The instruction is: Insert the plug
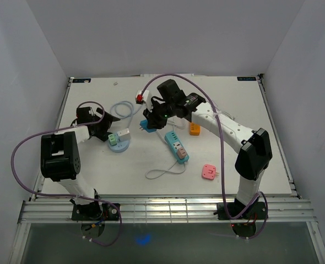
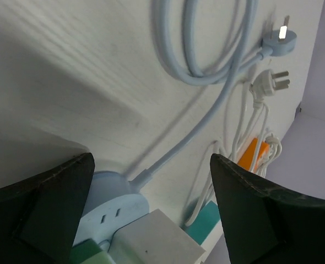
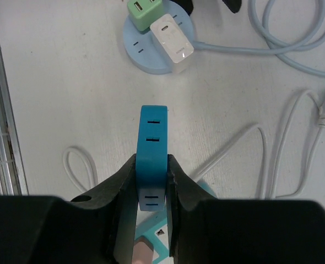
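Note:
My right gripper (image 1: 151, 119) (image 3: 152, 165) is shut on a blue plug adapter (image 3: 152, 132) (image 1: 147, 126) and holds it above the table, between the round socket and the teal power strip (image 1: 177, 146) (image 3: 151, 234). The round light-blue socket hub (image 1: 119, 144) (image 3: 146, 55) (image 2: 110, 201) carries a green plug (image 3: 145, 11) and a white plug (image 3: 173, 39) (image 2: 151, 242). My left gripper (image 1: 108, 132) (image 2: 151, 158) is open, its jaws standing just behind and to the left of the hub.
An orange plug (image 1: 195, 129) and a pink plug (image 1: 209, 172) lie right of the teal strip. The hub's light-blue cable (image 2: 206, 60) coils behind it. White cable loops (image 1: 163, 172) lie in front.

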Tool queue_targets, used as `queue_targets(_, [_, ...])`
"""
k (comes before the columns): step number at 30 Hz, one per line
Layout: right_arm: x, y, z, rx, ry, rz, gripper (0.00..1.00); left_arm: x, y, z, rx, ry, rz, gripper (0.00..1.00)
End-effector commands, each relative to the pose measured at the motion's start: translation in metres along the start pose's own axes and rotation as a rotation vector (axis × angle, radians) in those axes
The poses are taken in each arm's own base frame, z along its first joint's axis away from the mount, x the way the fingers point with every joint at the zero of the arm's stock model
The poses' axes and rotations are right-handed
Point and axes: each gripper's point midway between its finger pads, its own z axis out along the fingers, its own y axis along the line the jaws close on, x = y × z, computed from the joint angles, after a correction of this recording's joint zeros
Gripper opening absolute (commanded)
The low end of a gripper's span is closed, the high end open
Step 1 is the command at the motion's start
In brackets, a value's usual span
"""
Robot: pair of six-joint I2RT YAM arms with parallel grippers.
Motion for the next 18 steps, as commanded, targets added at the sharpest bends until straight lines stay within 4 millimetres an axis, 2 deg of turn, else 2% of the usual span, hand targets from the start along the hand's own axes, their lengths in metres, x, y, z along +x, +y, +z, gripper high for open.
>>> queue_targets(1, [0.0,0.005,-0.002,-0.015,0.021,-0.109,0.08,0.022,-0.015,0.016,0.063,0.071,0.059,0.98])
queue_targets(3, [0.004,0.008,-0.004,-0.019,0.023,-0.128,0.08,0.031,-0.015,0.026,0.069,0.111,0.09,0.98])
queue_targets(4, [0.005,0.009,-0.003,-0.014,0.027,-0.137,0.08,0.041,-0.021,0.029,0.083,0.144,0.121,0.98])
queue_targets(5, [0.005,0.01,-0.003,-0.017,0.027,-0.161,0.08,0.039,-0.03,0.032,0.098,0.143,0.143,0.98])
queue_targets(7, [0.008,0.015,-0.003,-0.022,0.033,-0.191,0.08,0.058,-0.032,0.043,0.08,0.189,0.182,0.98])
queue_targets(8, [0.008,0.016,-0.002,-0.027,0.034,-0.224,0.08,0.057,-0.038,0.045,0.086,0.187,0.192,0.98])
queue_targets(10, [0.015,0.02,-0.002,-0.025,0.048,-0.255,0.08,0.065,-0.037,0.052,0.082,0.214,0.204,0.97])
queue_targets(13, [0.02,0.022,-0.002,-0.021,0.058,-0.302,0.08,0.078,-0.043,0.057,0.107,0.261,0.243,0.89])
queue_targets(18, [0.025,0.028,-0.001,-0.038,0.072,-0.365,0.08,0.105,-0.049,0.057,0.123,0.314,0.294,0.86])
